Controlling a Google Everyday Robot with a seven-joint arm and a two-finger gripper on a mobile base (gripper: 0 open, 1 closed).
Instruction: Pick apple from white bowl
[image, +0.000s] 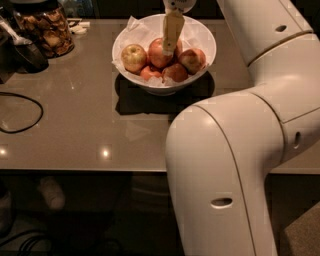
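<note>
Camera view: tool (169, 50) right at apple (156, 56) in white bowl (170, 89).

No words, labels, brands or numbers can be read anywhere, not on the glass jar (47, 32) nor the white bowl (201, 69). The claw (170, 48) hangs over that bowl, toward twelve o'clock on the tabletop (90, 125).

My pale tan gripper (170, 49) hangs over the white bowl (165, 88) near the tabletop's (90, 125) far edge, just above the deep red apple (156, 54). Beside it sits a yellow-green apple (134, 57) blushed red. The tabletop is glossy grey-brown.
</note>
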